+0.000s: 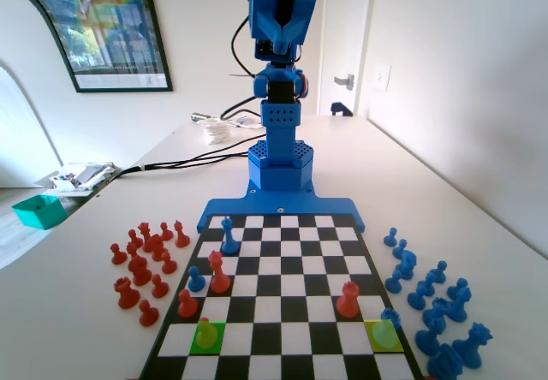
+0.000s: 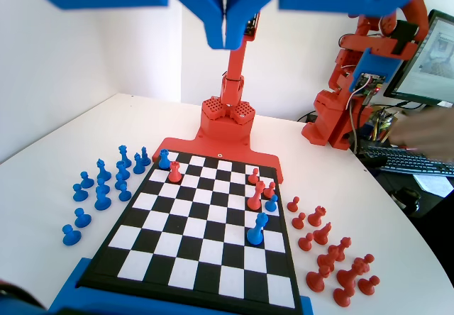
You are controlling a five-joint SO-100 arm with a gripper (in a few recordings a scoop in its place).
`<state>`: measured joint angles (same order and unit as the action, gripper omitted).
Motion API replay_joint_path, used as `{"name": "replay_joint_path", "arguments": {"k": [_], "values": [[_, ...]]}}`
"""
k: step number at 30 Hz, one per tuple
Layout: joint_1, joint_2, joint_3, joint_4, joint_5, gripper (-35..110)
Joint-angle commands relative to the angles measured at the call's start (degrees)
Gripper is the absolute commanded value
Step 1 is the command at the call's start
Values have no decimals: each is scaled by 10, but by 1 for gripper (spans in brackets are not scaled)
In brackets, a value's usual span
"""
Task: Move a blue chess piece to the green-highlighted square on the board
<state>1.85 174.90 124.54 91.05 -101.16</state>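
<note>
The board (image 1: 282, 222) (image 2: 106, 258) lies in front of the blue arm (image 1: 278, 132). The green-highlighted square (image 1: 197, 344) is near the front left in the fixed view, and a small pawn-shaped piece on it is tinted yellow-green. One blue chess piece (image 1: 390, 317) (image 2: 164, 159), a rook, stands at the yellow square (image 1: 373, 342) on the right. A blue pawn (image 1: 196, 279) (image 2: 271, 203) stands on the left side. My gripper (image 2: 225, 44) hangs high above the board's near end in the wrist view, jaws pressed together, holding nothing.
A taller blue piece (image 1: 229, 236) and red pieces (image 1: 219, 273) (image 1: 348, 299) (image 1: 187, 303) also stand on the board. Spare blue pieces (image 1: 428, 303) lie off the right rim, spare red ones (image 1: 145, 260) off the left. A teal box (image 1: 38, 211) sits far left.
</note>
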Motion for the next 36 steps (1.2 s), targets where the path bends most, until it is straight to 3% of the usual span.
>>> {"name": "replay_joint_path", "arguments": {"k": [1, 36], "values": [[3, 2, 4, -10, -2, 1], [-1, -5, -2, -11, 7, 1]]}}
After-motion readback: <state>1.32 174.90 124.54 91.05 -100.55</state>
